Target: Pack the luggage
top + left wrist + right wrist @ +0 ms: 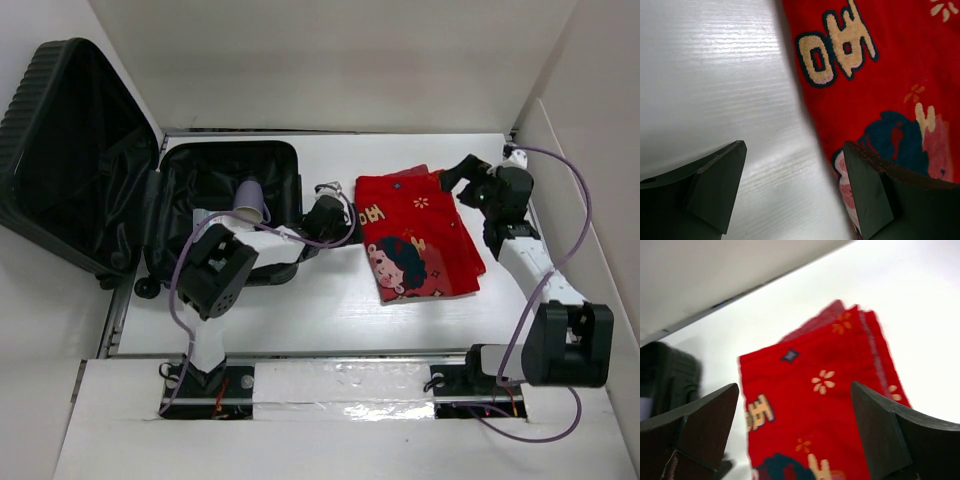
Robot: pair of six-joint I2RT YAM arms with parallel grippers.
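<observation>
Nearest you in the top view, bare white table (300, 300) lies beyond the arm bases. A folded red cloth (420, 235) printed with a cartoon figure lies flat on it, right of centre. The left gripper (330, 215) is at the cloth's left edge. Only its wrist view shows the jaws spread wide (794, 150), one finger over bare table (715, 75) and the other over the cloth's border (880, 75). You cannot tell whether either finger touches. The right gripper (455, 175) hangs by the cloth's far right corner, and its own view shows it parted and empty (795, 390), above the cloth (820, 405). The luggage (90, 160) sits at the far left, open, its lid leaning back. A purple cup (250, 200) lies in the base shell, seen only from above. The right wrist view catches just a blurred ribbed corner of the luggage (665, 370).
</observation>
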